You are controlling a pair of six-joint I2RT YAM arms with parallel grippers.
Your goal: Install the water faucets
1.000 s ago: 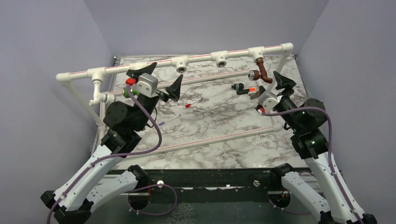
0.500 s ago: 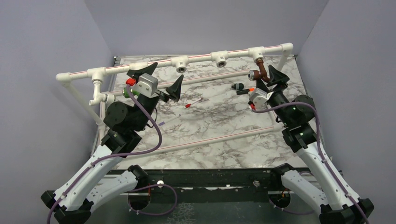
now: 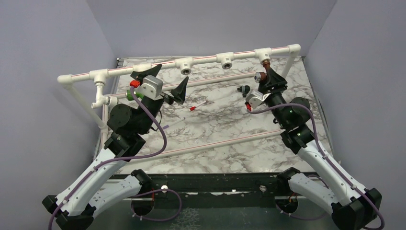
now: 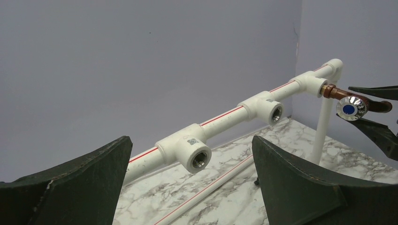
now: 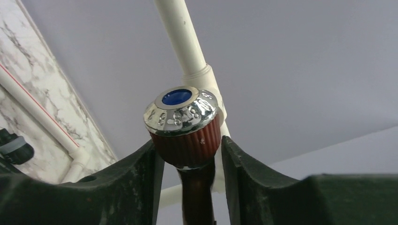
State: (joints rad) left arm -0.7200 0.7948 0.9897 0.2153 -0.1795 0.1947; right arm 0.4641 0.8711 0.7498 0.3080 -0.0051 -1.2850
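Note:
The copper-coloured faucet [image 3: 266, 73] hangs screwed into the rightmost T-fitting of the white pipe frame [image 3: 206, 60]. It has a chrome knob with a blue cap [image 5: 180, 110] and also shows in the left wrist view [image 4: 352, 106]. My right gripper [image 3: 269, 79] is open. Its fingers straddle the faucet's stem [image 5: 188, 140] with a small gap on each side. My left gripper [image 3: 171, 74] is open and empty, held in front of the top rail and facing an empty T-fitting [image 4: 191, 154]. A bit of bright green [image 3: 129, 95] shows beside the left wrist; whether it is the green faucet I cannot tell.
Two empty T-fittings [image 3: 185, 64] [image 3: 225, 60] sit on the top rail. A small black piece [image 3: 244, 89] lies on the marble table [image 3: 215, 124] left of the right gripper. A thin red-tipped stick [image 3: 193, 109] lies mid-table. Lower frame pipes cross the table.
My right gripper has moved to the left to the copper faucet and now straddles it. The left arm has not moved.

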